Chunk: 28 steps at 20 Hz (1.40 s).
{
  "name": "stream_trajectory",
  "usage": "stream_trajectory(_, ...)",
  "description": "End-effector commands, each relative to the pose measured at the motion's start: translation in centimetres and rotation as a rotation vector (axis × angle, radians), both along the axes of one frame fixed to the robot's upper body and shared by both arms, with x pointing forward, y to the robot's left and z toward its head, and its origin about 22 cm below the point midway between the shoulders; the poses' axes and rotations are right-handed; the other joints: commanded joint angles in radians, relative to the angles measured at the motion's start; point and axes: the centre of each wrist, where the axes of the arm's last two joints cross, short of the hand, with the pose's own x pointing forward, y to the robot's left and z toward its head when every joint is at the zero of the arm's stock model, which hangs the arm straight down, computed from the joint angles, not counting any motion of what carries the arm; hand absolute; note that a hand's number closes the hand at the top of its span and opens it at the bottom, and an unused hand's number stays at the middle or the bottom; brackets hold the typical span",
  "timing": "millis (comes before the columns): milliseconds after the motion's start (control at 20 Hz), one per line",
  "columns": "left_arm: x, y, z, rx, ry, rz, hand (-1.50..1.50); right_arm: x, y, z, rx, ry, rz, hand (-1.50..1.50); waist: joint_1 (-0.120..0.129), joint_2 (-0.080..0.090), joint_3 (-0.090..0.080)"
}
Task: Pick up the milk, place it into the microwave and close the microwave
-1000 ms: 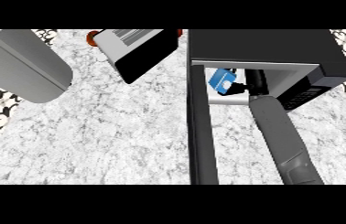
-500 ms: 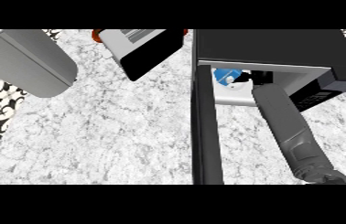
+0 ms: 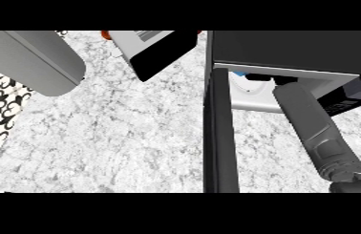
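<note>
Only a blue sliver of milk carton (image 3: pixel 240 74) is seen at twelve o'clock inside the dark microwave (image 3: pixel 282 49); finger state cannot be told.

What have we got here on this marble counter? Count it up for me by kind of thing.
Grey arms: 1, the right forearm
Grey object at the upper left: 1
Microwave, door open: 1
Milk, only a blue corner showing inside: 1
Black-and-white box at the top edge: 1
Total: 5
</note>
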Motion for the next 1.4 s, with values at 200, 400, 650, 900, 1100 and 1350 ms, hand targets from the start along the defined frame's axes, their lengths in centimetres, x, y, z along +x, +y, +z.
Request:
stream_trajectory(200,0.7,0.3,0.1,0.021,-0.004,0.004,-1.5,-1.9,-5.9,-1.7,-0.131,0.078,-0.41,-1.5,0.025,0.018,-0.007)
stream_trajectory(400,2.2,0.6,-0.3,0.04,0.008,0.003,-1.5,-0.2,-1.5,-0.4,-0.136,0.009,-0.196,-1.5,0.019,0.016,-0.001)
stream_trajectory(650,1.8,-0.3,-0.3,0.058,0.03,-0.031,-1.5,0.2,-2.5,0.8,-0.115,0.012,-0.122,-1.5,0.027,0.009,0.0)
stream_trajectory(900,2.6,-0.2,-0.9,0.078,0.046,-0.1,-1.5,0.5,-2.3,1.2,-0.082,0.034,-0.02,-1.5,0.024,0.01,-0.001)
stream_trajectory(1100,3.2,-1.1,-0.8,0.065,0.03,-0.148,-1.5,0.4,-0.7,0.5,0.034,0.044,0.052,-1.5,0.01,0.003,0.0)
stream_trajectory(1350,4.3,-1.3,-1.4,0.07,0.045,-0.215,-1.5,0.0,-1.0,-0.2,0.156,0.064,0.134,-1.5,-0.017,-0.005,-0.001)
